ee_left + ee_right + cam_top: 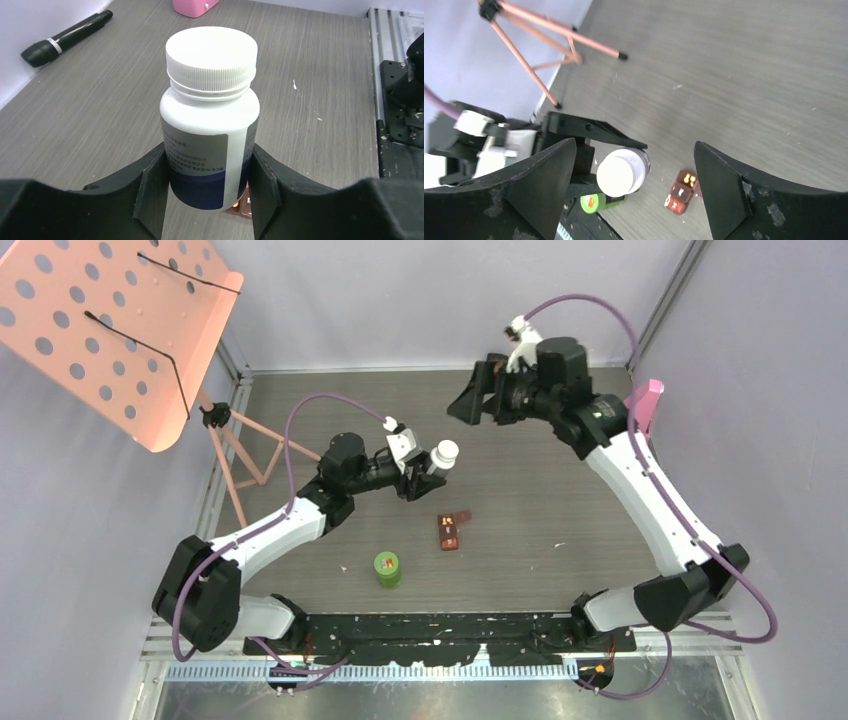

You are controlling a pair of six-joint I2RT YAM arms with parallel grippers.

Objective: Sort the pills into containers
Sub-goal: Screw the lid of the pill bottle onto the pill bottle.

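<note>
We're over a grey wood-grain table [560,510] boxed in by pale lilac walls [400,300]. Biggest thing in sight is the salmon-pink perforated music stand [110,330] at the far left, its thin tripod legs [549,45] planted on the far-left part of the table.

The right arm [640,490] reaches up the right side to the far end. The right gripper [635,145] hangs in the air there with its two dark fingers spread wide and nothing between them. It looks down toward the middle of the table.

The left arm [270,530] stretches from the near left toward the centre. The left gripper [207,185] is pinching the white bottle [210,125], one black finger on each side of the lower body where the label turns dark blue. The bottle has a ribbed white cap, screwed on, and its base looks clear of the table.

At the far right, a black microphone [65,39] lies by the wall, and a pink block [192,6] sits past it.

Near the centre, just near-left of the held bottle, stands the green-lidded bottle [387,568], upright with an orange label. To its right, a little farther in, lies the small brown case [451,531], flat on the table and apart from both bottles, with orange specks showing on its top.
</note>
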